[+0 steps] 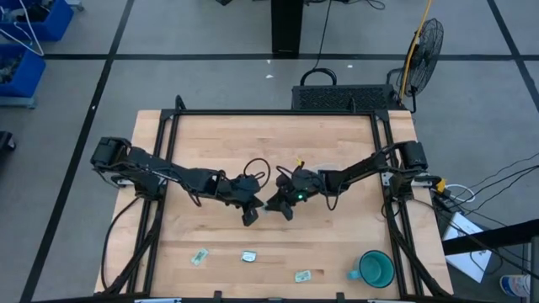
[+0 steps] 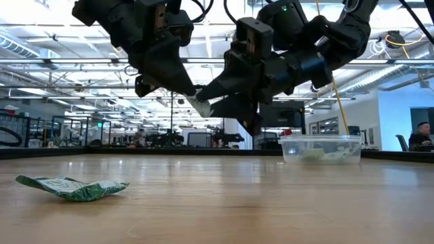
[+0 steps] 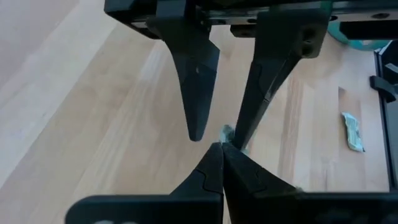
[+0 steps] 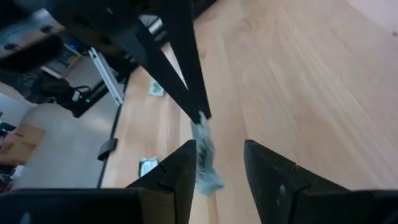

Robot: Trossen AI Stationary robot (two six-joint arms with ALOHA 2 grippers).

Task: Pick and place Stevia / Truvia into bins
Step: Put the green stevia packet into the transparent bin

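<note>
1. While the two arms meet above the middle of the table (image 1: 337,143), a handover looks to be under way: the left gripper (image 2: 193,99) is clenched on one Stevia sachet (image 4: 202,134), pinching its upper end so the rest of the packet dangles free.
2. In the right wrist view the right gripper (image 4: 217,163) stands with its fingers spread, one on each side of the hanging sachet, not yet touching it as far as I can see.
3. To do this well, I'd judge the right gripper should rise a little so its pads take the middle of the packet, not just the limp lower tip.
4. It should clamp firmly before the left gripper lets go; if the left lets go early, the packet falls to the wood.
5. The paper is thin and crumpled, so a straight, square pinch should hold better than a skewed one.
6. The clear bin (image 2: 320,148) sits at the far side in the low view, with some greenish packets already inside; I cannot find it in the high view.
7. Three more sachets lie along the near edge, the first (image 1: 199,256), the second (image 1: 248,256) and the third (image 1: 303,275), with a teal mug (image 1: 374,268) near the last.
</note>
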